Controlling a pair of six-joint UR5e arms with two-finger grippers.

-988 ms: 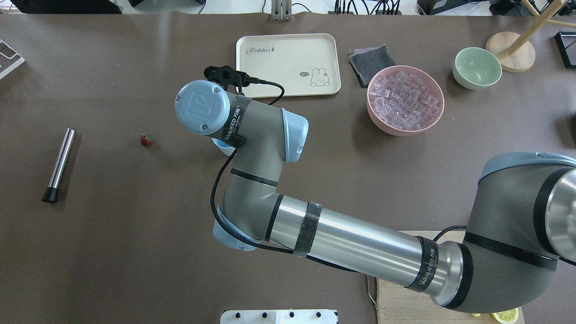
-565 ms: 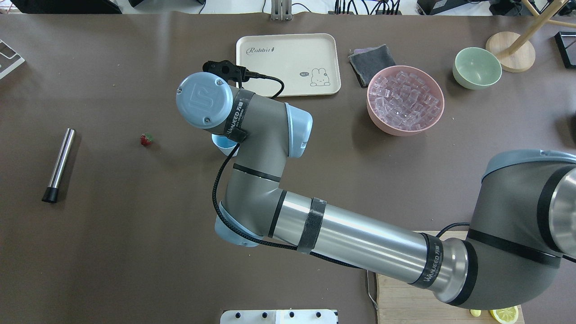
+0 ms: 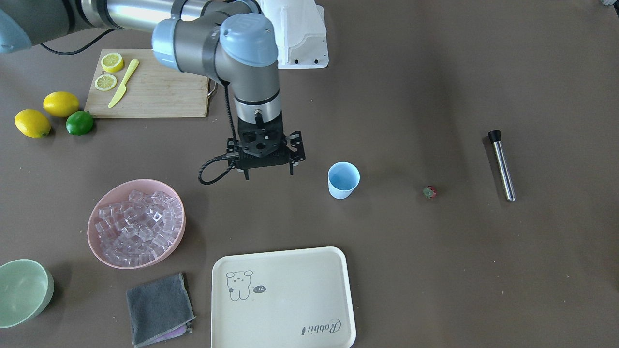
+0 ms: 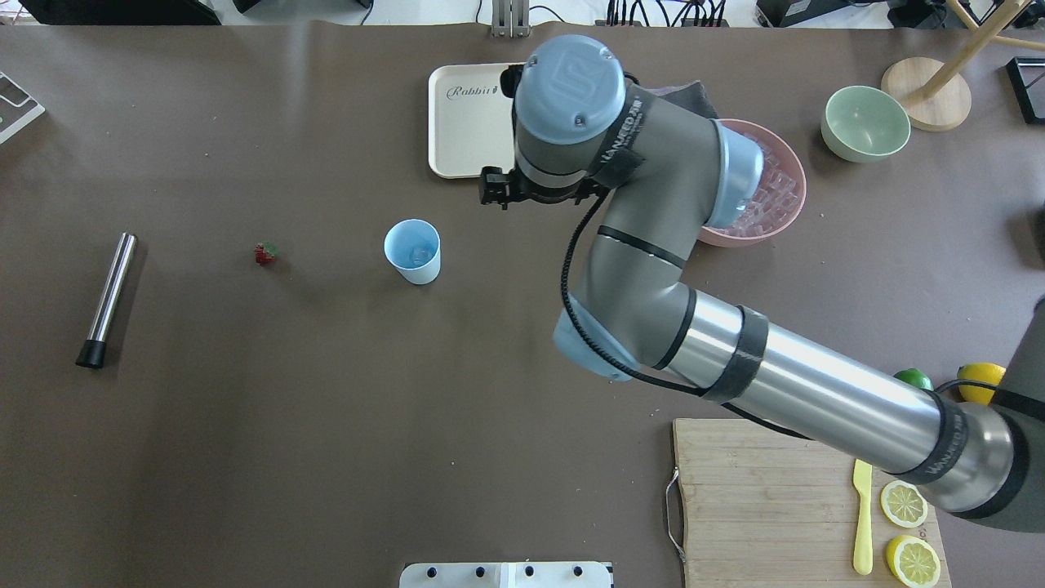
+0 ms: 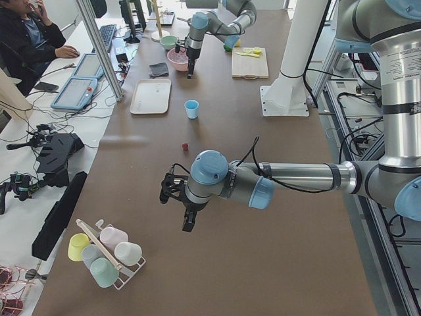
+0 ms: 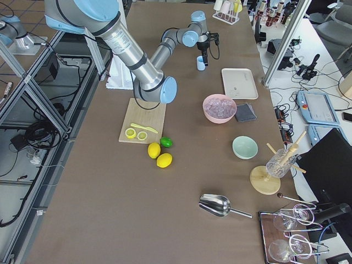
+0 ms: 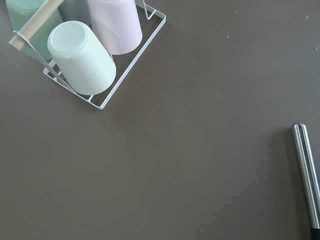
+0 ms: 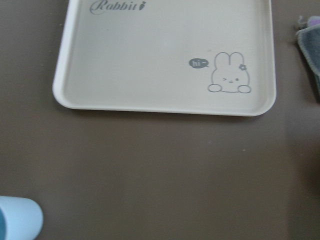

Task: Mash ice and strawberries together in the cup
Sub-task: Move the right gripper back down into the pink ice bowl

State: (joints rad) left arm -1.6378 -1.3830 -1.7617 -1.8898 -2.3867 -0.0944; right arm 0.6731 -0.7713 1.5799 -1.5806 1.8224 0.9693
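The light blue cup (image 4: 413, 250) stands upright mid-table with a clear ice cube (image 4: 420, 256) inside; it also shows in the front view (image 3: 343, 180). The pink bowl (image 3: 89, 228) holds many ice cubes (image 3: 138, 222). The tiny strawberry (image 4: 264, 253) lies on the table left of the cup. My right gripper (image 3: 268, 174) hangs between the cup and the pink bowl, open and empty. My left gripper (image 5: 187, 222) shows only in the exterior left view, open and empty. It hovers near a steel muddler (image 7: 307, 175).
A cream rabbit tray (image 4: 465, 122) lies behind the cup. A grey cloth (image 3: 159, 309) and a green bowl (image 4: 865, 122) sit by the pink bowl. A cutting board (image 3: 154, 92) with lemon slices, a lime (image 3: 80, 123) and a cup rack (image 7: 90, 55) are further off.
My right arm has swung from over the cup toward the pink bowl. The cup is now uncovered and shows an ice cube inside.
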